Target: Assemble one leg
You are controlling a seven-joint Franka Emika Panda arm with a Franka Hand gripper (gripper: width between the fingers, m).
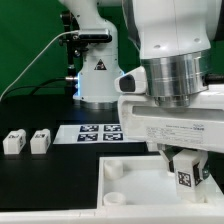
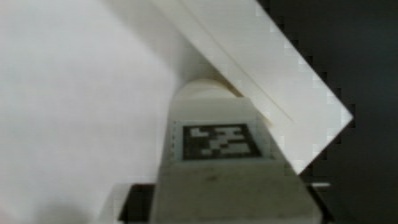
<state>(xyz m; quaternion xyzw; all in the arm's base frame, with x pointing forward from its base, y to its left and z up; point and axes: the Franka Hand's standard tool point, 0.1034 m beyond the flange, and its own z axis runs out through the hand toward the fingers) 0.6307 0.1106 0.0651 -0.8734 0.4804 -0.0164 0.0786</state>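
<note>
Fingers (image 1: 186,165) grasping leg (image 1: 185,178) | leg base hidden, apparently over tray (image 1: 130,175)

At the right of the exterior view, the Panda arm's wide grey wrist points straight down, and its hand (image 1: 184,172) hangs in the lower right corner with both fingers closed on the tagged leg (image 1: 185,176).

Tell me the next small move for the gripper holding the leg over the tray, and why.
Probably a small twist of the hand, to screw the leg in. The gripper is shut on the leg, upright at the white tray. In the wrist view the leg has its tip at the tray's corner, but whether it is seated cannot be told.
</note>
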